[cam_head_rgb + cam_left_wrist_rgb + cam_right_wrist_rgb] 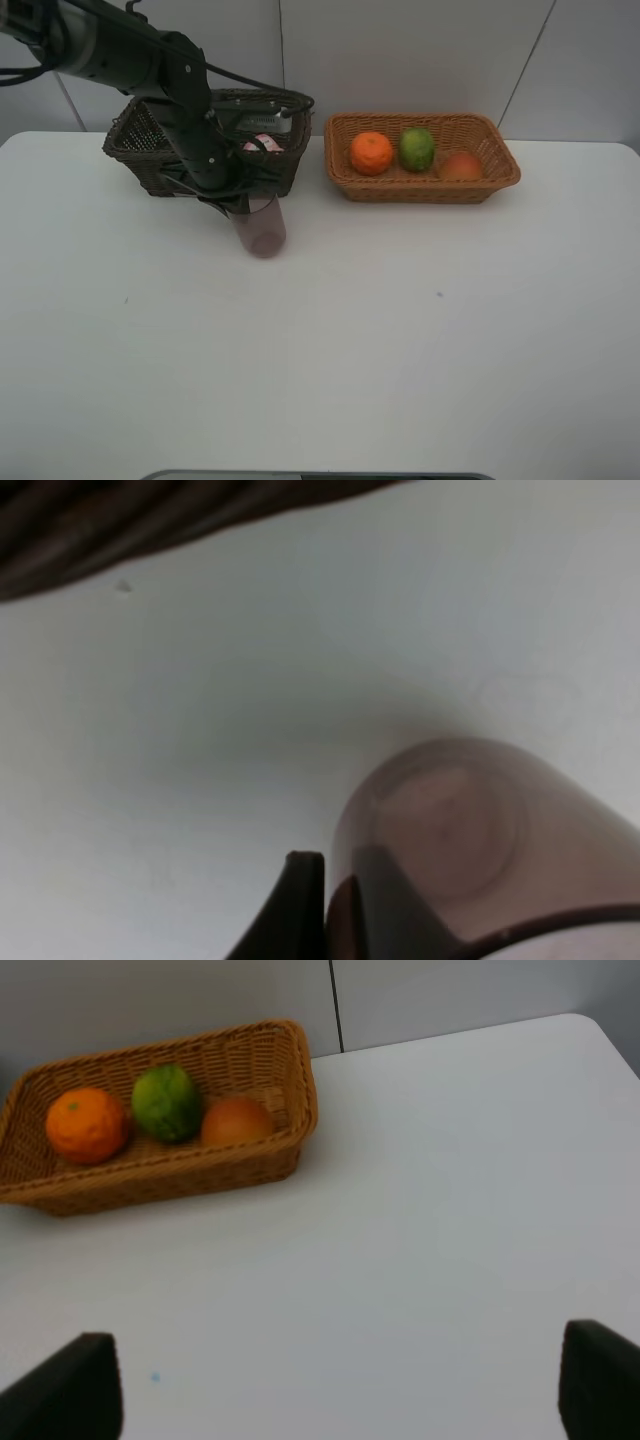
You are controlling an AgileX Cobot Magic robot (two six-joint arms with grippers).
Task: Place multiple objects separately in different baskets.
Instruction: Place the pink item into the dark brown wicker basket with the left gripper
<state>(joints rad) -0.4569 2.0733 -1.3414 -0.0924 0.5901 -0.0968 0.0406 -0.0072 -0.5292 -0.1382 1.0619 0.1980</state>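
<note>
The translucent pink cup (264,230) stands upright on the white table just in front of the dark brown basket (140,150). My left gripper (238,205) is shut on the cup's rim, with one finger (300,905) outside the wall and the other inside the cup (480,830). A small pink-and-white object lies in the dark basket. The light tan basket (500,165) holds the orange (372,153), the green lime-like fruit (417,148) and the peach (462,165). My right gripper (340,1360) hangs open over bare table, well away from that basket (290,1080).
The two baskets sit side by side at the back of the table, near the wall. The left arm (150,60) reaches over the dark basket from the far left. The table's (400,350) front edge shows a grey strip.
</note>
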